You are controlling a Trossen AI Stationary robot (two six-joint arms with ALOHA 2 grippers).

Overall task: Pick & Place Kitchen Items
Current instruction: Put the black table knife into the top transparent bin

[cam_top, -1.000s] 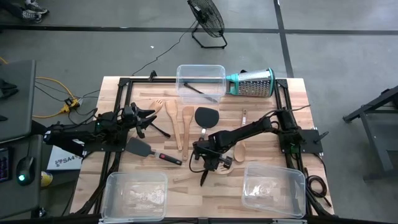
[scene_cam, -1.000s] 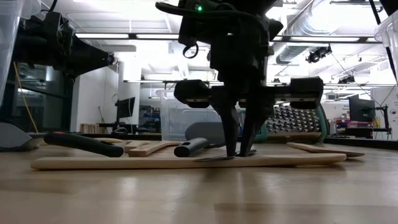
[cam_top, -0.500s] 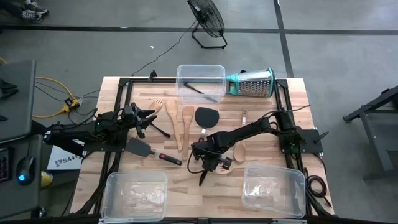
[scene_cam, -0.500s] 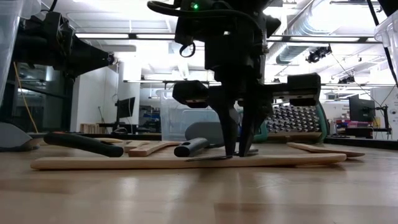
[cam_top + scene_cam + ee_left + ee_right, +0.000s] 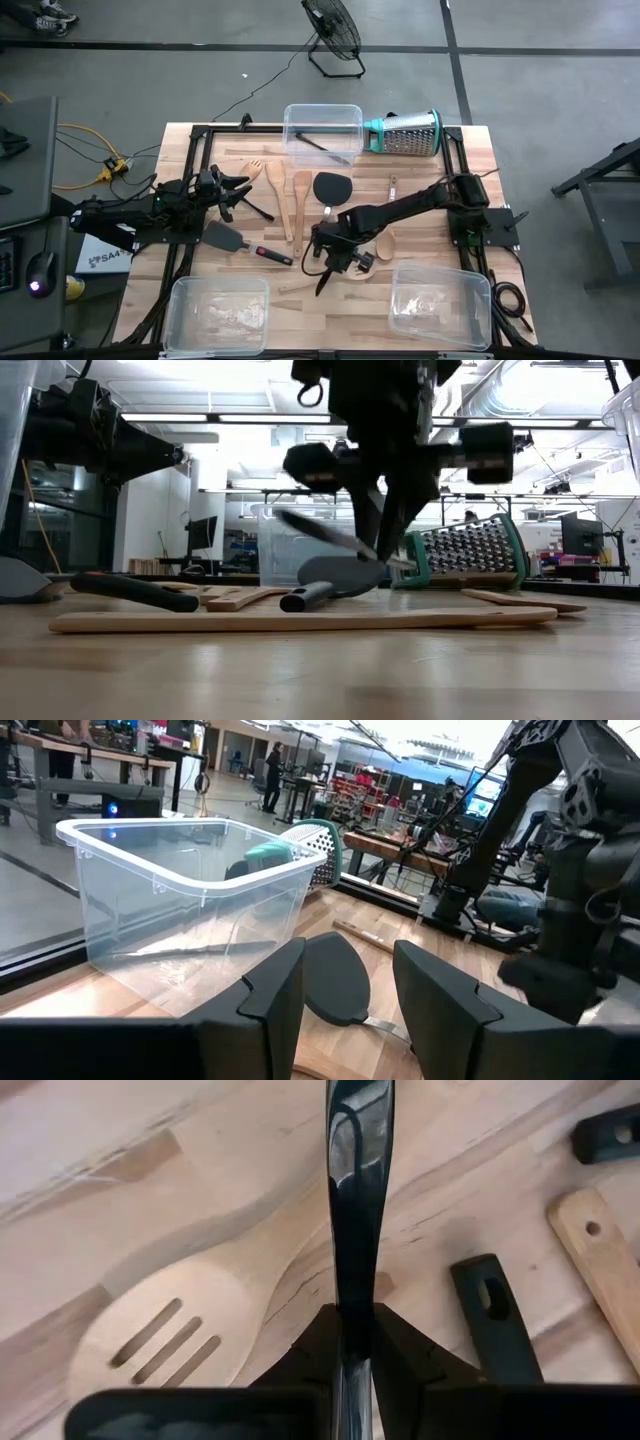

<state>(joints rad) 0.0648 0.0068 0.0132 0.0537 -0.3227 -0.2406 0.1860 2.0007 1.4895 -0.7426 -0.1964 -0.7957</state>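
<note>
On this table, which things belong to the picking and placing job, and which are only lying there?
Belonging to the job:
- thin black tool, lifted in the right gripper
- pale wooden slotted spoon
- black spatula with red-black handle
- pale wooden spatula
- left gripper, waiting at the table's left

Only lying there:
- steel cone grater with teal rim
- clear plastic bin

wooden table (image 5: 475, 150) carries utensils (image 5: 290, 200), three clear bins (image 5: 218, 313), a grater (image 5: 405, 132).
</note>
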